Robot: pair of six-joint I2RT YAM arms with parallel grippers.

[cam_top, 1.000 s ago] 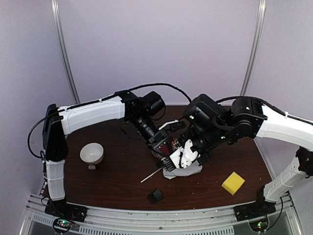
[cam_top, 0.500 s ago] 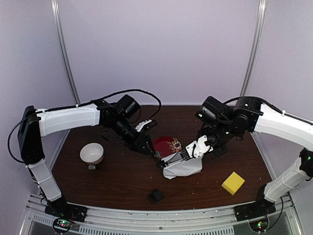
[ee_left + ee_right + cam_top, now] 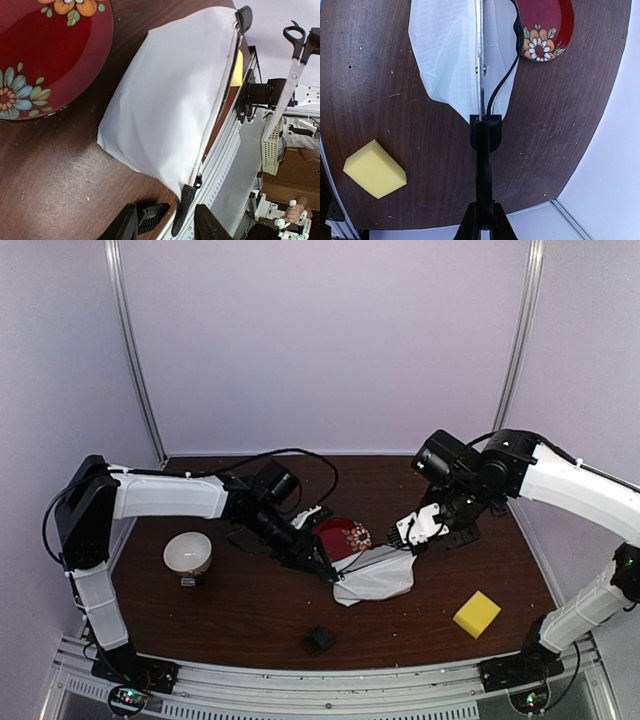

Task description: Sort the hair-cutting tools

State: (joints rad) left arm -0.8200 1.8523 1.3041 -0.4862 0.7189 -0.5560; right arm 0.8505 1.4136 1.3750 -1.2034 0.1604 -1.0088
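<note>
My right gripper [image 3: 484, 210] is shut on the black handle of a pair of scissors [image 3: 481, 135]. Their thin silver blades [image 3: 480, 50] point over the white zip pouch [image 3: 447, 55]. From above, the scissors [image 3: 375, 551] slant down from the right gripper [image 3: 410, 530] toward the pouch [image 3: 380, 580]. My left gripper [image 3: 322, 568] is low at the pouch's left corner. It stands open [image 3: 165, 220], with the pouch's black end tab [image 3: 182, 210] between its fingers, untouched. A small black clipper attachment block [image 3: 318, 640] lies near the front edge, also in the left wrist view [image 3: 150, 217].
A red patterned plate [image 3: 343, 537] lies just behind the pouch. The white bowl [image 3: 188, 552] stands at the left and a yellow sponge [image 3: 477, 613] at the front right. The table's front rail runs close in front of the attachment block.
Both arms have pulled apart from over the pouch. The left gripper has opened and sunk to the pouch's left corner. The right gripper has drawn back to the right with the scissors.
</note>
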